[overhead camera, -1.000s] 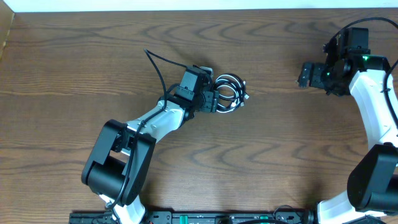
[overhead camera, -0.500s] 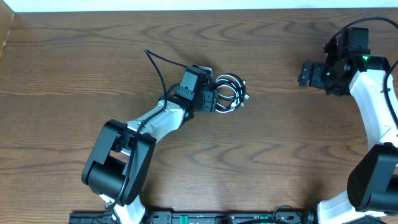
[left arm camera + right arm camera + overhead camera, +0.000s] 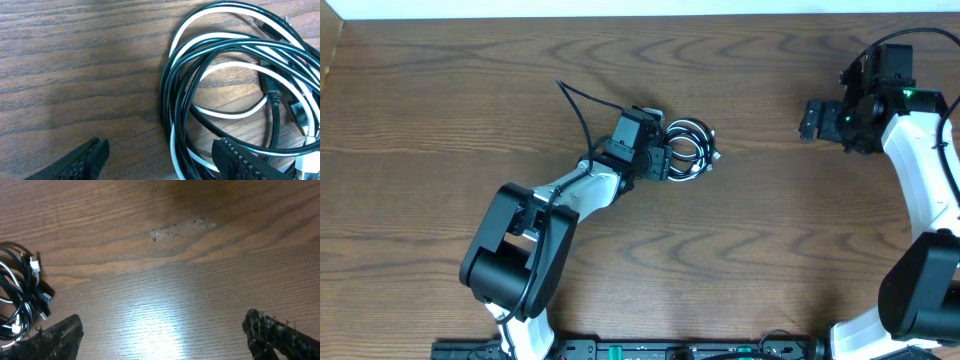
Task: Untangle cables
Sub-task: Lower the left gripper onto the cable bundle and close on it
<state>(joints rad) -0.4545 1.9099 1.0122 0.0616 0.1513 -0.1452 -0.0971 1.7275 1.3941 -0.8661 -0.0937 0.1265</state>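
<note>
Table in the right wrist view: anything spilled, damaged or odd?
A pale, speckled smear marks the table near the top, like dried residue or scuffing. The cables lie bundled at the left edge.

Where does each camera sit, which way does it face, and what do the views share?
Overhead: fixed above the table, looking straight down; both arms, left gripper and right gripper show.
Left wrist: on the left arm, looking down past its own fingers at the cable bundle, close.
Right wrist: on the right arm, angled down at bare wood; its fingers show along the bottom.
Shared: all three show the cable bundle; the right wrist catches it at its left edge.
</note>
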